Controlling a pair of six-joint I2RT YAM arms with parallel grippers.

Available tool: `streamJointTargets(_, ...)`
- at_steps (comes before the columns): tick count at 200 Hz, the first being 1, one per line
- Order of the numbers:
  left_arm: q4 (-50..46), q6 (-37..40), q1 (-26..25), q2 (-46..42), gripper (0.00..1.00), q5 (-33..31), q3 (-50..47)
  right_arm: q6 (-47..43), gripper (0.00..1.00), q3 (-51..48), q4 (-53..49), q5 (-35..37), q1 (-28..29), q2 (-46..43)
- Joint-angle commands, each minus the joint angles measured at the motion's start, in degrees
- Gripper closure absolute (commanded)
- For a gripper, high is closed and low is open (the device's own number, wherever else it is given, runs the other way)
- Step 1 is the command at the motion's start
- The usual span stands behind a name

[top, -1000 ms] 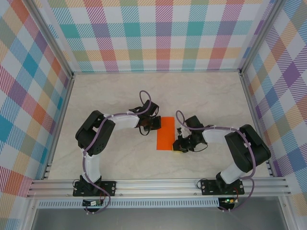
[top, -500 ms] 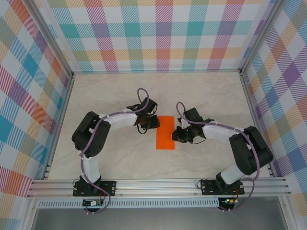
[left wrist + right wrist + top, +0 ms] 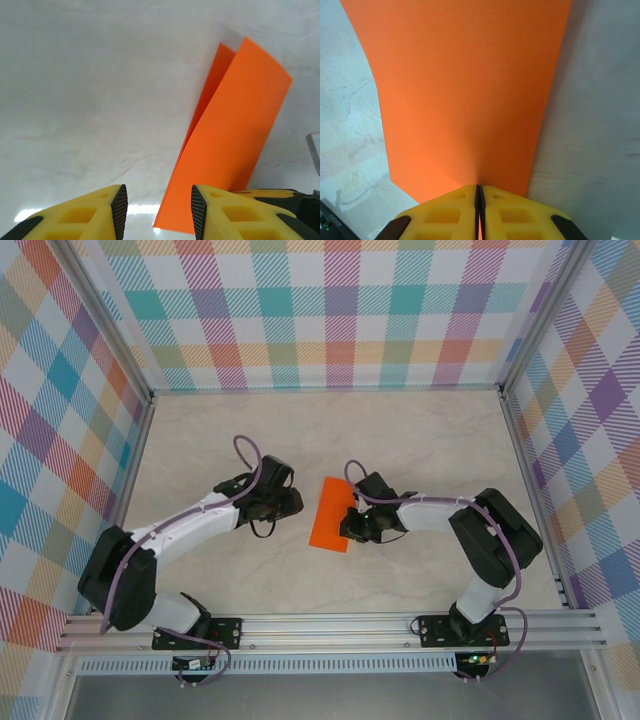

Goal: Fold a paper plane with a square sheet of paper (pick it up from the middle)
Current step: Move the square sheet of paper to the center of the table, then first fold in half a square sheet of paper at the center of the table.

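The square sheet of paper point(image 3: 331, 514) is folded in half into a bright orange rectangle that lies tilted at mid-table. My right gripper point(image 3: 352, 526) is shut on its right long edge; in the right wrist view the sheet point(image 3: 465, 95) spreads out from the pinched fingertips point(image 3: 478, 192). My left gripper point(image 3: 296, 503) stands open just left of the paper and does not touch it. In the left wrist view the folded paper point(image 3: 230, 140) shows two layers parting at its far end, and its near corner lies beyond the open left gripper point(image 3: 159, 210).
The pale marble-patterned table point(image 3: 420, 440) is ringed by checked walls point(image 3: 330, 310) and a metal rail point(image 3: 330, 625) at the near edge. Both arms reach in toward the middle.
My left gripper has opened, let go of the paper and drawn back to the left. The right gripper has carried the paper left, and the sheet now lies tilted.
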Motion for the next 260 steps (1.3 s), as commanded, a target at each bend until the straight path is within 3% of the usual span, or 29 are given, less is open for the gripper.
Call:
streamJointTargets(1,-0.56,-5.17,0.29,-5.80,0.60,-1.23,-4.40,9.12,0.88,0.74,0.19,2.95,5.19,3.50)
streamJointTargets(26,4.55,-7.91,0.28,-10.21,0.64,2.41,-10.23,8.71,0.89,3.91,1.96,2.58,6.02,2.97)
streamJointTargets(52,11.30,-9.67,-0.70,-11.49,0.79,7.76,-13.32,0.42,0.90,6.59,-1.26,4.20,5.34,-0.17)
streamJointTargets(108,21.42,-13.51,-5.86,-5.64,1.00,10.50,-14.00,-10.21,0.94,5.66,-0.96,-5.76,-3.01,-0.33)
streamJointTargets(155,23.61,-14.64,-10.57,2.99,1.00,8.50,-10.36,-14.51,0.96,9.78,0.30,-12.44,-4.61,6.67)
streamJointTargets(260,26.85,-15.00,-13.32,13.28,1.00,10.15,-6.07,-15.81,0.96,10.05,0.03,-12.33,-5.14,9.21)
